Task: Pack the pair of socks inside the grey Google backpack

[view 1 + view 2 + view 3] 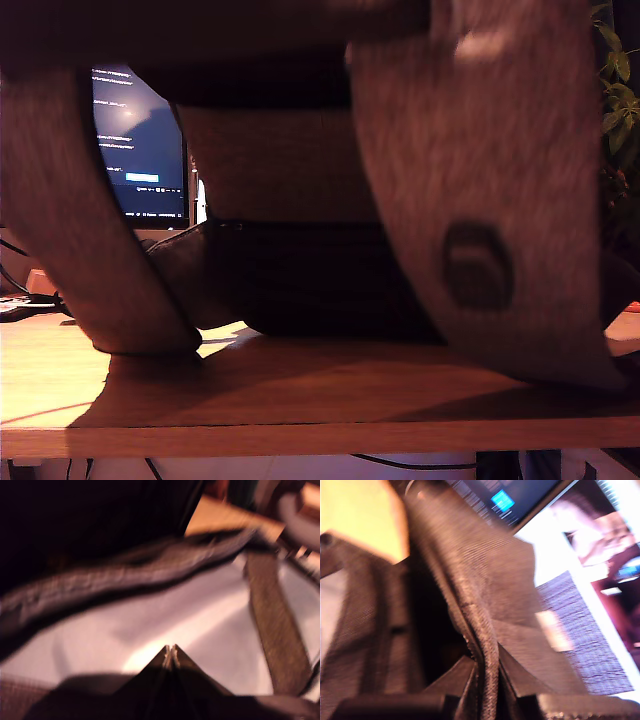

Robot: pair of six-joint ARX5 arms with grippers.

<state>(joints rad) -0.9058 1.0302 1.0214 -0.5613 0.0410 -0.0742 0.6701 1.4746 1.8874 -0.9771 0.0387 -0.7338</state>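
Resting on the bench (pixel 300 400), the grey Google backpack (pixel 480 190) fills the exterior view. My first hand (pixel 170 652) shows tips together over pale lining; my second hand (pixel 482 672) is clamped on the backpack's rim, which could slip and close the mouth. No socks visible; a monitor (pixel 140 140) glows behind.

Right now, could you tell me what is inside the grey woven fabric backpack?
Only pale lining shows inside the grey woven fabric backpack. No socks are visible; the fabric covers the rest.
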